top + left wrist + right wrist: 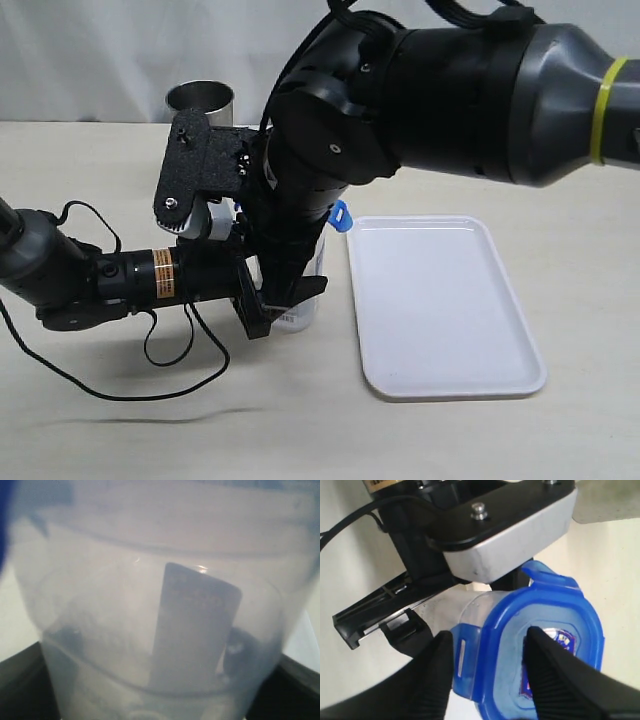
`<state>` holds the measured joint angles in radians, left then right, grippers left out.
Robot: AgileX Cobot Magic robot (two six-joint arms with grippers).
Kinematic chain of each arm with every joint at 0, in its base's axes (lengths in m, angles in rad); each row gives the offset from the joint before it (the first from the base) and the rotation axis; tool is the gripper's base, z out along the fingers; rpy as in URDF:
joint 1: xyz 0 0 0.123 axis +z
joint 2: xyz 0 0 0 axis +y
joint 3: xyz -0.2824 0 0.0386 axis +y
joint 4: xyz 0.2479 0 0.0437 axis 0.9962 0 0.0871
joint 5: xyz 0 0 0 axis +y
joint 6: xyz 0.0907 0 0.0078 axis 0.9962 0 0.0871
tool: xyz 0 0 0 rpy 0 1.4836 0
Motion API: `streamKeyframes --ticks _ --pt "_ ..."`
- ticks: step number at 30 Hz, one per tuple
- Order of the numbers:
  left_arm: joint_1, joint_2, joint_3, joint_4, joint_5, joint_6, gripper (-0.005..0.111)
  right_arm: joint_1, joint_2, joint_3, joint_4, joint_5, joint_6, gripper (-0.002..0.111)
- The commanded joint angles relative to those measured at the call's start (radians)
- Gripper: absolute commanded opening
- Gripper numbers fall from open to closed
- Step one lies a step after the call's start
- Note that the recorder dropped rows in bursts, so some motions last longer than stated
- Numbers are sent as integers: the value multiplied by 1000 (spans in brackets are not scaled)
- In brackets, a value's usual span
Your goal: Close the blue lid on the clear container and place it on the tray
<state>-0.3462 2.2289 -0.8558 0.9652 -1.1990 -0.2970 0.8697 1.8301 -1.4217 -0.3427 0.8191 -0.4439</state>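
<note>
The clear container [306, 303] stands upright on the table just left of the tray [440, 300]. My left gripper [264, 312] is shut on its lower part from the left, and the container's wall [160, 605] fills the left wrist view. The blue lid [540, 645] sits on top of the container, and only a blue tab [340, 215] of it shows in the exterior view. My right gripper [487, 634] comes down from above with its fingers apart. One fingertip [540, 645] rests on the lid's sticker. The other fingertip [437, 650] is just outside a side clip tab [465, 655].
A grey steel tumbler [200, 98] stands behind the arms at the back left. The left arm's black cable [150, 370] loops on the table in front. My right arm [450, 90] crosses over the container from the upper right.
</note>
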Motion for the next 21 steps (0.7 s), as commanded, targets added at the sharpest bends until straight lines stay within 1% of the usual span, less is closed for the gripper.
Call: streamKeyframes --ticks 1,5,8,10,13,16,18,21 --pt "-1 -3 4 46 -13 8 0 -1 64 31 -9 80 -6 40" --pt "-1 -3 4 54 -13 8 0 5 95 33 -28 110 -4 37" --pt "-1 -3 4 67 -13 8 0 5 119 33 -39 117 8 37" --pt "-1 -3 4 69 -15 8 0 5 129 33 -58 119 18 34" --pt "-1 -3 4 69 -15 8 0 5 129 33 -58 112 18 34" --pt "-1 -3 4 69 -15 8 0 5 129 33 -74 98 40 30" --pt "-1 -3 4 69 -15 8 0 5 129 43 -79 87 45 30" --pt "-1 -3 4 71 -15 5 0 5 129 78 -145 63 107 29"
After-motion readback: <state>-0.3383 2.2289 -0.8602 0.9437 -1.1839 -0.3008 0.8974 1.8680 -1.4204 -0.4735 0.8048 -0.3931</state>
